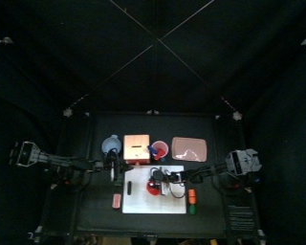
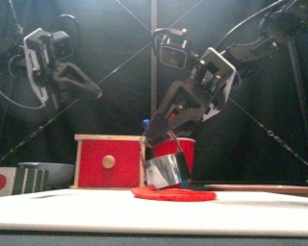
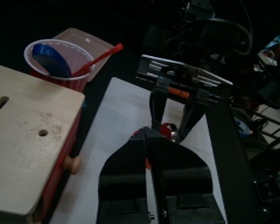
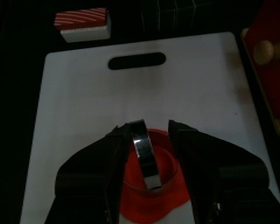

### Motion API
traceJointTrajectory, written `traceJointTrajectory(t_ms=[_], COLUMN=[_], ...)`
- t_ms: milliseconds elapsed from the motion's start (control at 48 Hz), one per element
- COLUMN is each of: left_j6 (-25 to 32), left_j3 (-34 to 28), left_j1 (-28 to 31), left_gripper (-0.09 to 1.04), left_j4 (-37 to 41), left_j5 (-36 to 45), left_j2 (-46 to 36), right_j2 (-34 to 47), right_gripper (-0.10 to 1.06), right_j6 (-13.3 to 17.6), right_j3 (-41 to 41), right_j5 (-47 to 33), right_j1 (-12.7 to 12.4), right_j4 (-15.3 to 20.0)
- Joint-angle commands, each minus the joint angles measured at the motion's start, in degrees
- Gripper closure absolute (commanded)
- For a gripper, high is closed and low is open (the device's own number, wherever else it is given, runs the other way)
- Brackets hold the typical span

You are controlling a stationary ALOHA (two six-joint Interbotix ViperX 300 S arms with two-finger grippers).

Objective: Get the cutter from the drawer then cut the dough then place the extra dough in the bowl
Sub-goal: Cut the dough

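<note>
From here the job looks about halfway through. The board (image 4: 143, 96) lies at the table's middle, reaching toward 6 o'clock. Behind it is a row: the box (image 2: 108, 161) at 11 o'clock, its red drawer front looking closed, and the bowl (image 1: 111, 145) beside it at 10 o'clock with nothing I can make out inside.

The right gripper (image 4: 149, 133) comes down over the board, its jaws clamped on the cutter (image 2: 167, 168) — so the fetching from the drawer is done. The cutter is tilted, with one side of its lower rim raised off the dough (image 2: 173, 194), a flat red disc near the board's middle. Whether the rim has gone through I cannot tell.

The left gripper (image 3: 150, 138) hangs raised by the board's 9 o'clock edge. Its jaws look pressed together with nothing in them.

To my eye the cutting is the step in hand. After that the cutter must be lifted away and the extra dough carried to the bowl — none of that shows as started.
</note>
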Motion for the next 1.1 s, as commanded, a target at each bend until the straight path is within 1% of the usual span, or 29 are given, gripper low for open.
traceJointTrajectory(t_ms=[21, 312, 521, 708, 792, 875, 917, 1042, 1062, 1104], left_j6=[0.09, 0.00, 0.35, 0.26, 0.26, 0.18, 0.18, 0.18, 0.18, 0.18], left_j3=[-0.62, -0.53, -0.53, -0.09, -0.70, -1.93, -2.46, -5.27, -6.24, -7.12], left_j1=[0.18, 0.18, -0.09, -0.88, -2.46, -4.39, -5.27, -8.00, -8.53, -8.96], left_gripper=[0.65, 0.65, 0.65, 0.64, 0.62, 0.54, 0.48, 0.24, 0.19, 0.14], left_j4=[0.09, 0.09, 0.53, 6.68, 8.79, 9.49, 9.49, 9.40, 9.32, 9.40], left_j5=[-0.53, -0.53, -0.53, -0.44, -0.53, -0.53, -0.53, -0.70, -1.05, -1.49], left_j2=[-0.26, -0.18, -0.18, 0.62, 2.11, 4.57, 5.98, 11.51, 12.92, 14.33], right_j2=[-2.20, -3.16, -5.62, -10.11, -12.57, -14.59, -14.94, -14.68, -14.59, -14.33], right_gripper=[0.19, 0.19, 0.19, 0.19, 0.19, 0.19, 0.19, 0.20, 0.20, 0.20], right_j6=[0.00, -0.09, -0.70, -0.26, -0.18, -0.09, -0.09, -0.09, -0.09, -0.09], right_j3=[0.09, 0.35, 0.79, 5.10, 7.73, 10.02, 10.90, 12.13, 12.30, 12.66], right_j5=[-0.26, -0.26, -0.26, -0.26, -0.35, -0.70, -0.88, -1.93, -2.29, -3.08], right_j1=[0.00, 0.00, 0.00, 0.26, 0.62, 1.23, 1.41, 2.20, 2.37, 2.55], right_j4=[0.26, -0.09, -0.26, -0.79, -0.53, -0.26, -0.09, -0.09, -0.09, 0.00])
